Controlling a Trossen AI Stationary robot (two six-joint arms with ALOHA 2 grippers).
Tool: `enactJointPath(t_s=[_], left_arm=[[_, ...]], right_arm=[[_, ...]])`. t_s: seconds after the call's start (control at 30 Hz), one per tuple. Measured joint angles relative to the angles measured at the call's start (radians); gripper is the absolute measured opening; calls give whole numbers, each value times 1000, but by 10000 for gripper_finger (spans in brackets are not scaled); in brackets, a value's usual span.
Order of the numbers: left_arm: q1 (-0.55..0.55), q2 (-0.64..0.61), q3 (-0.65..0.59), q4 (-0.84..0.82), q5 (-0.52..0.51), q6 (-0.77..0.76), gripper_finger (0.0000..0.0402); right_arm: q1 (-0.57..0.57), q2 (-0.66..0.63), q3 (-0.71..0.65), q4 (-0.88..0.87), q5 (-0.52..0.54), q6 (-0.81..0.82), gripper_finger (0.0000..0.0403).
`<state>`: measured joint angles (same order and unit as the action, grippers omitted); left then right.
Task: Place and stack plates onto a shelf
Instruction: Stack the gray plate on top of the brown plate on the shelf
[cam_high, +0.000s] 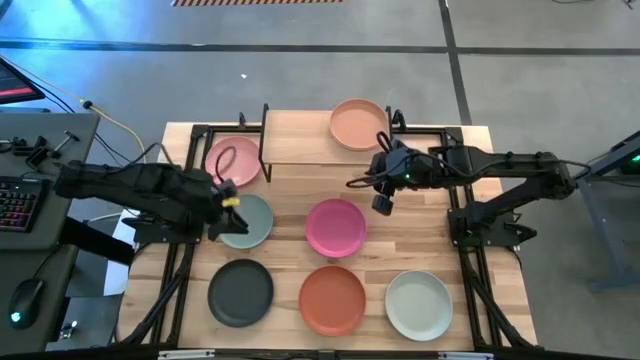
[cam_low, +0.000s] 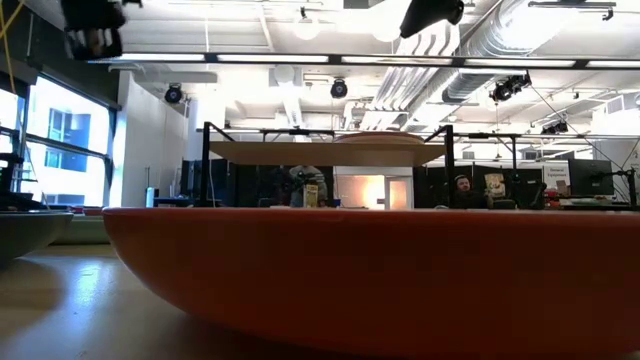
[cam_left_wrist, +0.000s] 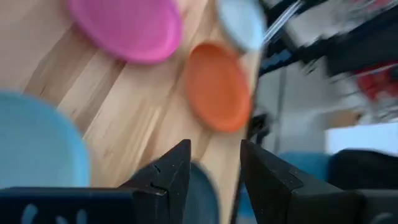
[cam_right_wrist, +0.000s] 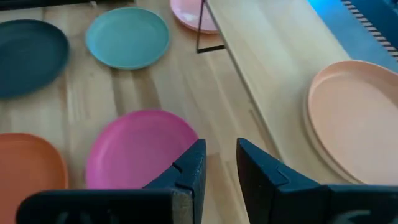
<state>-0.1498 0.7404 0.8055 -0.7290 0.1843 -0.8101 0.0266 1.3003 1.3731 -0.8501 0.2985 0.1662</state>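
We judge the magenta plate (cam_right_wrist: 142, 147) just below our empty, part-open right gripper (cam_right_wrist: 219, 163) stiff, light and slick, best pinched at its raised rim.

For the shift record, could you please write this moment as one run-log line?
shelf: peach plate on it | left tool: open, empty, over sage plate | right tool: empty, beside magenta plate

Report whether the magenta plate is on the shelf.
Off it. The magenta plate lies flat on the table, in front of the shelf.
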Motion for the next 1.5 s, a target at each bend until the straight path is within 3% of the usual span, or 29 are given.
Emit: enactJointPath(t_s=[0.27, 0.63, 1.1, 1.5], left_arm=[[-129, 84, -17, -142, -107, 1, 129], [-256, 178, -127, -165, -115, -75, 129], [-312, 321, -192, -133, -220, -18, 129], [-312, 434, -192, -98, -229, 52, 129]], right_arm=[[36, 0, 0, 0, 0, 86, 71], [42, 4, 0, 2, 0, 99, 71], [41, 50, 0, 7, 3, 122, 71], [42, 76, -1, 3, 0, 122, 71]])
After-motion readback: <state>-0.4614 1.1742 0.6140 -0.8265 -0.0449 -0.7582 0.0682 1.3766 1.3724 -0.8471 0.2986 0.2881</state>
